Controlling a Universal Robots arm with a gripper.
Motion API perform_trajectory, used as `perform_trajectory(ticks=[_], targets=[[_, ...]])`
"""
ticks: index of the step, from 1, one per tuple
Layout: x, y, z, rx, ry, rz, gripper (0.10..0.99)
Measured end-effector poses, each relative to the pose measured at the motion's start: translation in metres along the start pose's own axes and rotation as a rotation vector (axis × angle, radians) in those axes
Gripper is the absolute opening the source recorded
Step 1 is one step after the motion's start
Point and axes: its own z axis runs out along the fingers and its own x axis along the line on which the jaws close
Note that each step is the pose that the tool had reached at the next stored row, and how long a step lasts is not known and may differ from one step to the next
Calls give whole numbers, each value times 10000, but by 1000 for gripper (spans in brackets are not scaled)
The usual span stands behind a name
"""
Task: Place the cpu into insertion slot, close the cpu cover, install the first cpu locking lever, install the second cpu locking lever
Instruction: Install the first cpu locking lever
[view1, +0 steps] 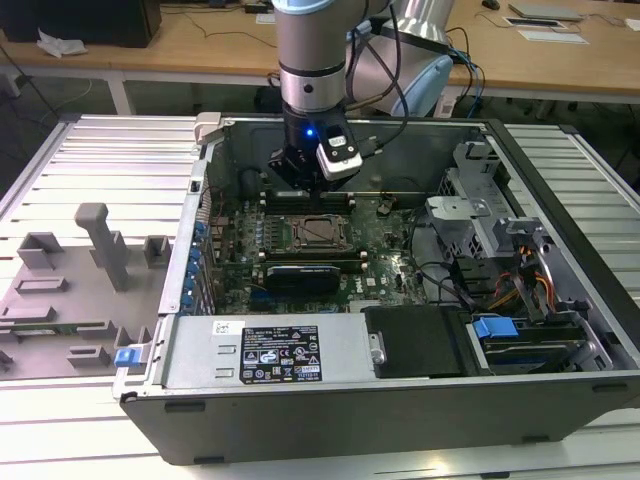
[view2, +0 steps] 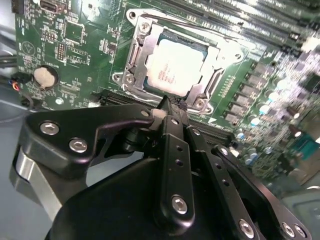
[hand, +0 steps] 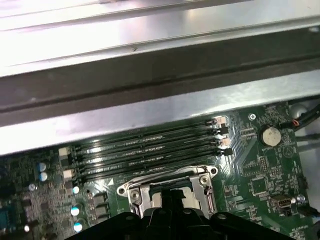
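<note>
In the second wrist view the end effector (view2: 170, 106) has its fingers drawn together to a narrow tip, holding nothing. Just beyond that tip lies the cpu (view2: 174, 66) — flat in the insertion slot (view2: 131, 54), the cpu cover (view2: 212, 82) down around it. Farther off, the long memory slots (hand: 145, 150) run along the case wall (hand: 150, 80).

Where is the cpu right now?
The cpu sits in the insertion slot under the closed cpu cover, just beyond the hand in the second wrist view, beside the memory slots.
</note>
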Motion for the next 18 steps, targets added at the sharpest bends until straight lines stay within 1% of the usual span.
perform_trajectory(ticks=[1, 3, 4, 6, 8, 9, 11, 15, 16, 18], targets=[[0, 0, 1, 85, 18, -131, 106], [0, 0, 1, 362, 96, -412, 106], [0, 0, 2, 438, 128, -530, 106], [-13, 2, 3, 464, 202, -711, 106], [-85, 13, 9, 478, 370, -836, 106], [-98, 15, 10, 481, 421, -880, 106], [-102, 11, 9, 508, 484, -1025, 106], [-107, -18, 10, 545, 530, -1174, 106], [-110, -34, 10, 554, 555, -1204, 106], [-119, -68, 12, 569, 635, -1324, 106]])
